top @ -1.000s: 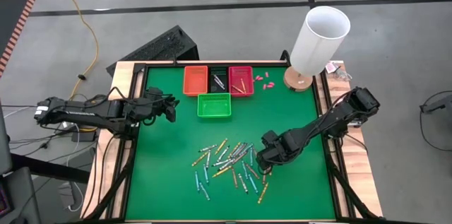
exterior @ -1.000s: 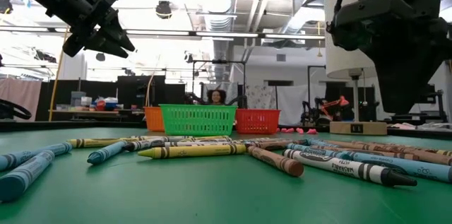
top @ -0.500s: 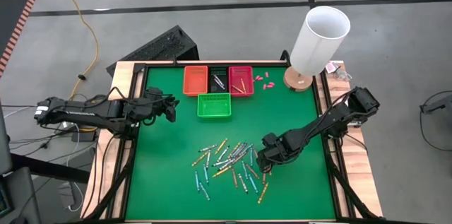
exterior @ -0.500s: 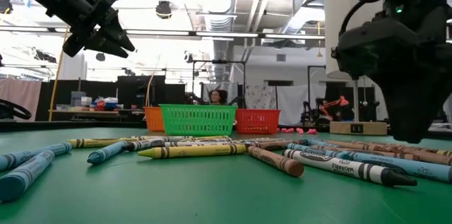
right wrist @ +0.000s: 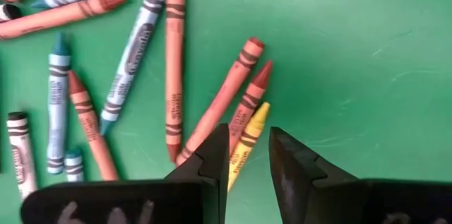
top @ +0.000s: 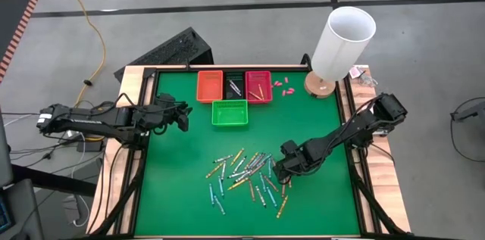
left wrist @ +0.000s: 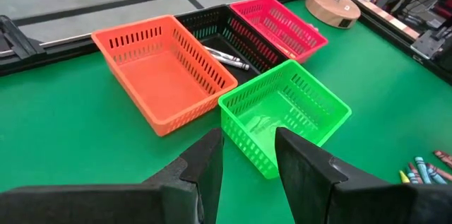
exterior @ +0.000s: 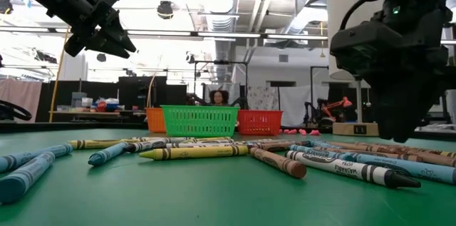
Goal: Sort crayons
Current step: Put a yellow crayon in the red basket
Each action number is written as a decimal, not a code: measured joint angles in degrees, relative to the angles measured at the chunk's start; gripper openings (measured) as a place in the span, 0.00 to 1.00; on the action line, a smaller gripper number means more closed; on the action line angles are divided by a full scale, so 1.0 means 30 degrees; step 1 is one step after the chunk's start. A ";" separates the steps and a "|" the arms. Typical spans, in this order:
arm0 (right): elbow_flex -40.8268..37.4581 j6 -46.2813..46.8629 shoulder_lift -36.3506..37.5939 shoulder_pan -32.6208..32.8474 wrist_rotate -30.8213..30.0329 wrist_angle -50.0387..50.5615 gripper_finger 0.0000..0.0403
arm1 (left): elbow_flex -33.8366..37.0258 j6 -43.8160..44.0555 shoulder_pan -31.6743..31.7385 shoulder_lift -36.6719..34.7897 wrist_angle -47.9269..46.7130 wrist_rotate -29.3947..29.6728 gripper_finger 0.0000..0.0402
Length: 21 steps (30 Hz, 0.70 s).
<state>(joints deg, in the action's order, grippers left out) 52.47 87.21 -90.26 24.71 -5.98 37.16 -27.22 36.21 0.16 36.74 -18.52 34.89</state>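
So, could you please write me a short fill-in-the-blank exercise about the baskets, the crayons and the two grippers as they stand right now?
1. The green basket stands nearer the crayons than the orange basket, the red basket and the ____ basket between them.
2. The right gripper hangs, fingers apart, directly over a ____ crayon.
3. The left gripper points at the ____ basket.
4. The tall white cylinder stands on a round ____ base.

Missing words: black; yellow; green; wooden
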 joint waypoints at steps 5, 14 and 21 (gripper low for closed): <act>-0.0007 0.0425 0.0000 0.0000 -0.0022 0.0581 0.24 | 0.0000 0.0000 0.0000 0.0004 -0.0007 0.0000 0.30; -0.0109 0.0703 0.0000 0.0000 -0.0015 0.0315 0.24 | 0.0000 0.0000 0.0000 -0.0004 -0.0005 -0.0007 0.30; -0.0109 0.1320 0.0000 0.0399 -0.0006 0.0178 0.24 | 0.0000 0.0000 0.0000 0.0004 -0.0007 -0.0007 0.30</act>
<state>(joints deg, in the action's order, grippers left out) 52.14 91.16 -90.26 25.90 -6.00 37.70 -27.22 36.21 0.16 36.75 -18.55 34.87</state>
